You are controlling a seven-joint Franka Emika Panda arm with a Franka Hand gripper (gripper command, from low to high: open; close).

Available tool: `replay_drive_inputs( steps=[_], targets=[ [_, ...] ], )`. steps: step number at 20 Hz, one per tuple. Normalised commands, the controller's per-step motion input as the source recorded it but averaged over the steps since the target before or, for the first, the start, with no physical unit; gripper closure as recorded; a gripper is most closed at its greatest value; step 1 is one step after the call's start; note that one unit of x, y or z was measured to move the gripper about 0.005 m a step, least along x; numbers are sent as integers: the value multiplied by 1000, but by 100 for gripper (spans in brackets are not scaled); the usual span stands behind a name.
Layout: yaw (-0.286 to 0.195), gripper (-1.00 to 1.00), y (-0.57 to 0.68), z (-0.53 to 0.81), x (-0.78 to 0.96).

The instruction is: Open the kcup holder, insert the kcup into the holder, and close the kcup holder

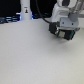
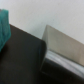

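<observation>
My gripper (image 1: 63,35) hangs from the white arm at the exterior view's right, low over the pale table (image 1: 30,55). A dark boxy shape (image 1: 66,33), which seems to be the kcup holder, sits right at the gripper and is partly hidden by it. The blurred wrist view shows a dark surface (image 2: 22,57) and a grey metallic slab (image 2: 62,47). A teal-green patch shows beside the gripper (image 1: 73,34) and at the wrist view's edge (image 2: 4,27). I cannot tell whether it is the kcup. The fingers are not clearly visible.
A white column with a small dark mark (image 1: 25,10) stands at the back, towards the exterior view's left. Dark clutter (image 1: 7,20) runs along the table's far edge.
</observation>
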Motion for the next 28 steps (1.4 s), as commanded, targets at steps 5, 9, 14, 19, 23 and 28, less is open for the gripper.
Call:
replay_drive_inputs(
  steps=[5,9,14,19,23,28],
  targets=[
    [24,-100,604,4,-827],
    [15,-100,544,-18,-914],
    [3,-100,562,-38,-966],
    [1,-100,571,115,-855],
    [1,-100,293,907,37],
    [-22,-100,33,202,55]
  ],
)
